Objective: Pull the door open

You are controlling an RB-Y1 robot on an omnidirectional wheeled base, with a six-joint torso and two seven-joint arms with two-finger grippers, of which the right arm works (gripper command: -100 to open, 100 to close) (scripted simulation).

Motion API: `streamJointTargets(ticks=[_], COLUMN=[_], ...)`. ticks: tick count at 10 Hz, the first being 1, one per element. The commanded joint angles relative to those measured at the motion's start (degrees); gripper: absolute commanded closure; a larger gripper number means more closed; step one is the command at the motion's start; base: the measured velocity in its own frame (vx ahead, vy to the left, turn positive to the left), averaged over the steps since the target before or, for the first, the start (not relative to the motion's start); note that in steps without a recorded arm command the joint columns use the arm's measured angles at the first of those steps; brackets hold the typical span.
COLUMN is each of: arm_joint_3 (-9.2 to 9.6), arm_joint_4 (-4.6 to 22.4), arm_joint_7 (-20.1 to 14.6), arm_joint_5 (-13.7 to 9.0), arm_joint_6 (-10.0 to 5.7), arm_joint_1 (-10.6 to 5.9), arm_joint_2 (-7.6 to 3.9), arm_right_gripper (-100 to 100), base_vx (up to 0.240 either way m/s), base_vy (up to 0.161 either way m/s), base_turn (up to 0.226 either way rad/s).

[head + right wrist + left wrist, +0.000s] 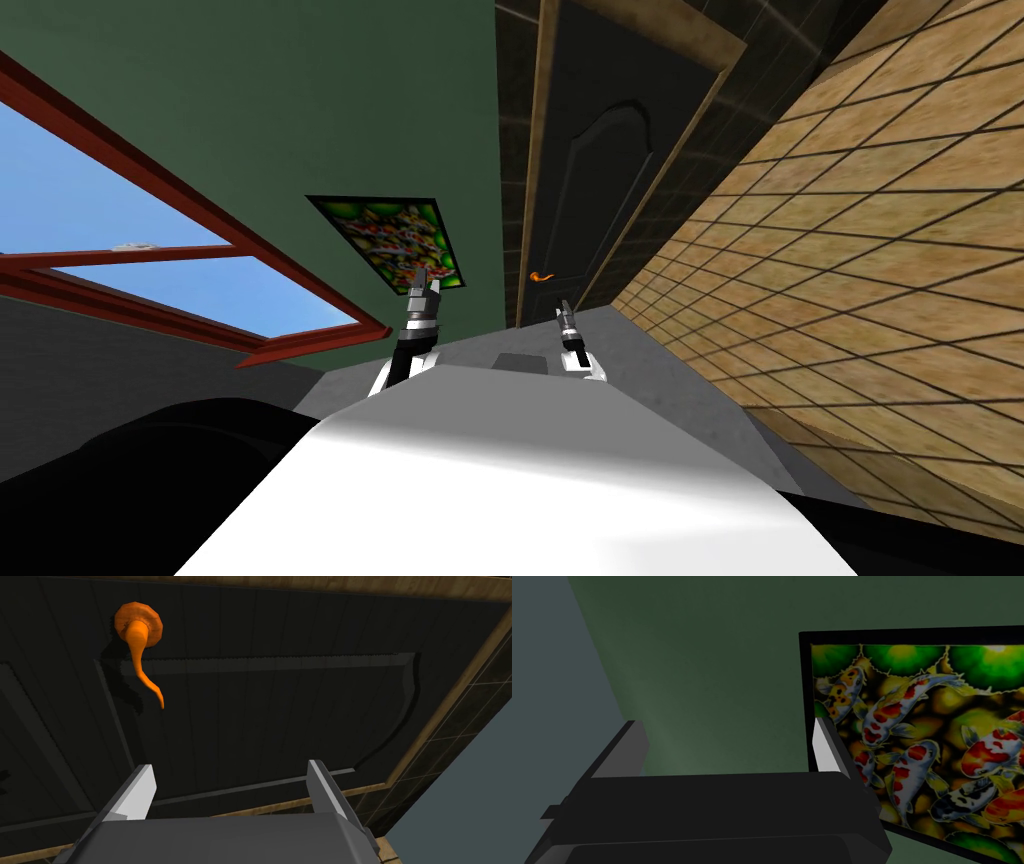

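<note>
Right pincer (230, 768) released, facing dark panelled door (280, 711), short of orange lever handle (137, 631). Shift toward lever, straddle its bar squarely, clench before pulling. Left pincer (424, 287) released, raised alongside.

The left hand (728, 724), seen along its dark body, with its two fingers (826, 748) spread wide apart and nothing between them; one finger is in shadow, the other shows a lit pale face. Behind the hand lies a flat green wall (712, 651), which meets a paler grey-blue surface (542, 651) along a slanting edge on the shaded finger's side. A black-framed picture (937, 741) of orange, white and black koi among green and yellow shapes hangs on the wall, its near edge lining up with the lit finger.
</note>
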Motion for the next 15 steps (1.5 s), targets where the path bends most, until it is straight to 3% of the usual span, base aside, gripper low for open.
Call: streamJointTargets(ticks=[1,2,3,5,8,12,13,15], arm_joint_3=[0.17,0.25,0.25,0.41,0.49,0.79,0.79,0.93], arm_joint_4=[2.86,4.44,5.23,9.14,11.95,19.71,20.24,23.73], arm_joint_7=[-0.27,-0.42,-0.42,-0.72,-0.87,-1.42,-1.42,-1.67], arm_joint_5=[0.02,0.02,0.02,0.01,0.01,0.01,0.01,0.01], arm_joint_6=[-0.21,-0.69,-0.69,-1.62,-2.08,-3.78,-3.78,-4.55], arm_joint_1=[-1.49,-2.62,-2.62,-4.82,-5.89,-9.91,-9.91,-11.73], arm_joint_2=[-0.48,-0.81,-0.81,-1.44,-1.75,-2.89,-2.89,-3.41], arm_right_gripper=[-100,-100,-100,-100,-100,-100,-100,-100], base_vx=[0.074,0.091,0.058,0.051,0.042,0.068,0.052,0.065], base_vy=[-0.038,-0.057,-0.04,-0.034,-0.033,-0.045,-0.052,-0.045], base_turn=[0.147,0.158,0.044,0.101,0.06,0.115,0.026,0.094])
